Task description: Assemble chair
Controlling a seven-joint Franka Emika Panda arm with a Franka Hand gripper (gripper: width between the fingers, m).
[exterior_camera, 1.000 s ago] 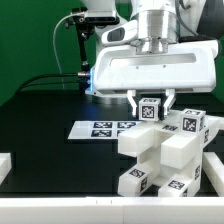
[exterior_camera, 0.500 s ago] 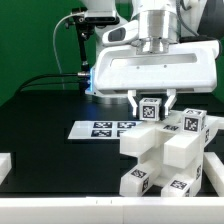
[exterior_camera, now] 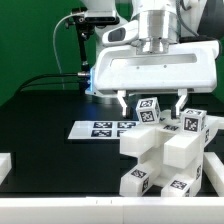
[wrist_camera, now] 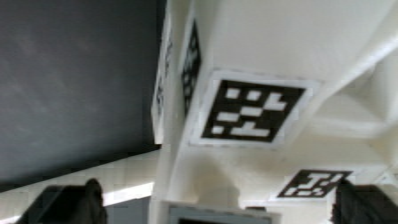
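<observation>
Exterior view — arm upright above the chair (exterior_camera: 165, 150), claw (exterior_camera: 150, 102) pointing down, jaws apart astride its top block.

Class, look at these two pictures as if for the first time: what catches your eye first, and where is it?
The blocky white chair, dotted with black-and-white tags, fills the lower part of the exterior view's right. Directly above it hangs the gripper, its fingers spread wide on either side of the topmost tagged block and not touching it. To the exterior view's left of the chair, the marker board lies flat on the black table.
</observation>
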